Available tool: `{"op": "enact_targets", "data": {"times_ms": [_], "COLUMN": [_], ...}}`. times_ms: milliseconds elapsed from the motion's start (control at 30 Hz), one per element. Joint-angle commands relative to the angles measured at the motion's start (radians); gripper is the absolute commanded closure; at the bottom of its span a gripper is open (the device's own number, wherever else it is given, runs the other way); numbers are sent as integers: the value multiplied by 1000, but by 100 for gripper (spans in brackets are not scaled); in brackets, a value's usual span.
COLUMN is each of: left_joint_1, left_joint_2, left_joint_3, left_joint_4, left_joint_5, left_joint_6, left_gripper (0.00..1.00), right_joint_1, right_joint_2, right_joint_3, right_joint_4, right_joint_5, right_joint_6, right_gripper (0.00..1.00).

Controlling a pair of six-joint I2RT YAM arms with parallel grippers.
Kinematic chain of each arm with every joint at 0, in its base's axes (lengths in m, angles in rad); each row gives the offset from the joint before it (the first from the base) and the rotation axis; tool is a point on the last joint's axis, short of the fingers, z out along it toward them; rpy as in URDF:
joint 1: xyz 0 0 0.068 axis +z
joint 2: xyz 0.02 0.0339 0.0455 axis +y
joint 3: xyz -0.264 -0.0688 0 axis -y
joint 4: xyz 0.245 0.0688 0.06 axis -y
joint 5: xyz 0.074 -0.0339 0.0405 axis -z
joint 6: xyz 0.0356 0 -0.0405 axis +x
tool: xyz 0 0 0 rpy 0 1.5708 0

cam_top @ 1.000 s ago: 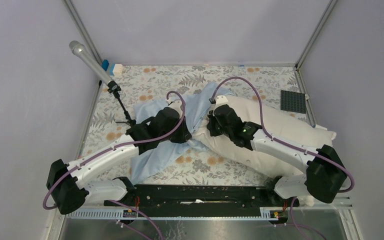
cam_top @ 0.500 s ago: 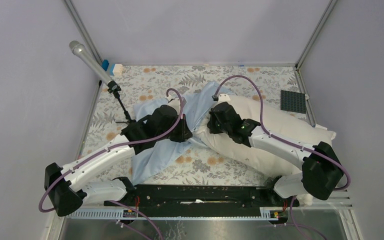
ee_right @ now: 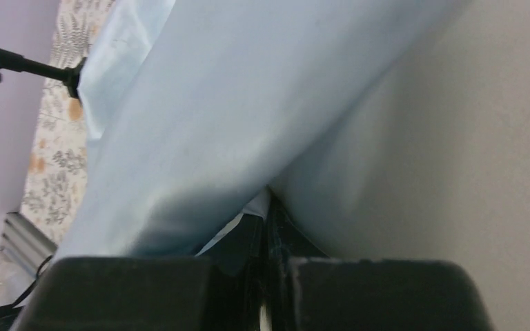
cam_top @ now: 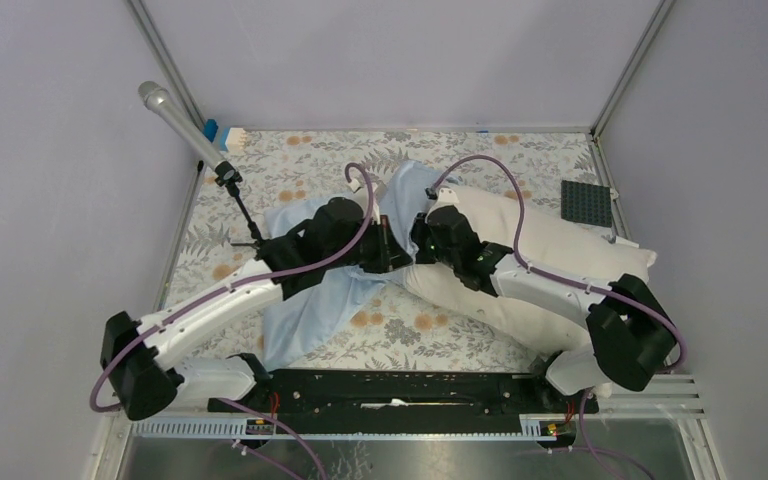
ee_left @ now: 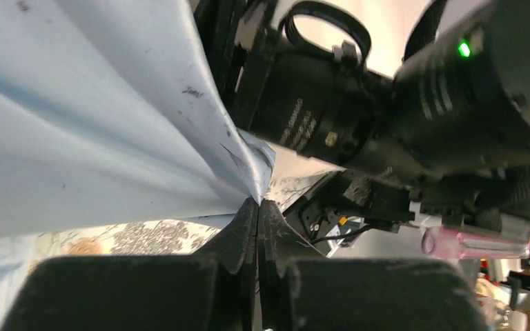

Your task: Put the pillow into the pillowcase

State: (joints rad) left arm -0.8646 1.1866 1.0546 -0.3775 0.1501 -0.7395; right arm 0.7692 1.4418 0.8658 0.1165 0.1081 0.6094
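The light-blue pillowcase (cam_top: 310, 300) lies crumpled across the table's middle, one flap rising toward the back (cam_top: 405, 185). To its right the cream pillow (cam_top: 550, 235) lies slantwise under the right arm. My left gripper (cam_top: 385, 247) and right gripper (cam_top: 416, 240) meet almost tip to tip at the pillow's left end. In the left wrist view the left gripper (ee_left: 257, 202) is shut on a taut pinch of pillowcase (ee_left: 110, 138). In the right wrist view the right gripper (ee_right: 268, 208) is shut on the pillowcase (ee_right: 200, 138) edge, with the pillow (ee_right: 469, 138) pressed against its right side.
A floral tablecloth (cam_top: 300, 160) covers the table. A microphone (cam_top: 175, 118) on a thin stand leans in at the back left, near a small blue-and-white block (cam_top: 222, 135). A dark grey studded plate (cam_top: 587, 203) lies at the right edge. Walls close in at the left, back and right.
The left gripper has moved right and farther back, drawing the pillowcase toward the pillow. The right gripper has edged left to meet it, and the pillow's right end has slid slightly left.
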Motion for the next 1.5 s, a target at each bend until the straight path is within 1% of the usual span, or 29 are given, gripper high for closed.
{"op": "enact_targets", "data": {"times_ms": [0,133,300,467,533,567,600,633,700,767,900,1000,1033,1067,1100,1167,1200,1233,1267,1367,1400,1433,1467], "left_joint_1": [16,69,87,88,87,87,87,86,79,61,25,3,-1,-3,-3,-5,-5,-6,-8,-8,-8,-8,-8], "left_joint_2": [56,98,125,140,139,138,137,137,136,133,136,128,126,125,124,120,116,110,100,53,38,23,7], "left_joint_3": [9,-86,-125,-139,-147,-151,-155,-158,-173,-190,-222,-233,-235,-236,-237,-235,-231,-224,-218,-185,-166,-145,-125], "left_joint_4": [246,314,345,351,351,349,348,348,345,345,343,344,344,344,344,342,336,326,311,247,218,189,162], "left_joint_5": [109,115,95,109,113,116,121,132,141,140,123,95,91,89,88,92,96,96,92,67,56,40,15], "left_joint_6": [-121,-159,-171,-170,-167,-164,-161,-158,-156,-156,-166,-174,-176,-176,-176,-174,-170,-164,-158,-133,-122,-110,-98], "left_gripper": [100,100,100,100,100,100,100,100,100,100,100,100,100,100,100,100,100,99,96,87,83,76,67], "right_joint_1": [11,11,10,11,10,10,10,9,6,-16,-76,-96,-188,-120,-112,-110,-110,-110,-110,-110,-111,-111,-110], "right_joint_2": [-16,-147,-319,-406,-426,-428,-421,-408,-361,-305,-164,-60,-39,-20,-6,-6,-19,-45,-93,-192,-221,-246,-270], "right_joint_3": [-68,-107,-102,-38,13,41,76,113,183,247,369,399,377,347,315,235,190,140,88,-34,-66,-90,-111], "right_joint_4": [140,57,-127,-314,-352,-371,-395,-424,-468,-492,-520,-528,-510,-483,-454,-382,-346,-302,-248,-132,-81,-52,-23], "right_joint_5": [-52,-7,73,188,213,243,271,302,364,397,359,358,334,289,249,169,133,106,85,38,28,23,12], "right_joint_6": [73,22,-37,-109,-136,-141,-152,-160,-180,-201,-221,-219,-212,-202,-193,-153,-129,-104,-81,-47,-41,-40,-41], "right_gripper": [98,76,51,36,30,25,24,20,10,2,0,0,0,0,2,13,25,46,60,90,98,100,100]}}
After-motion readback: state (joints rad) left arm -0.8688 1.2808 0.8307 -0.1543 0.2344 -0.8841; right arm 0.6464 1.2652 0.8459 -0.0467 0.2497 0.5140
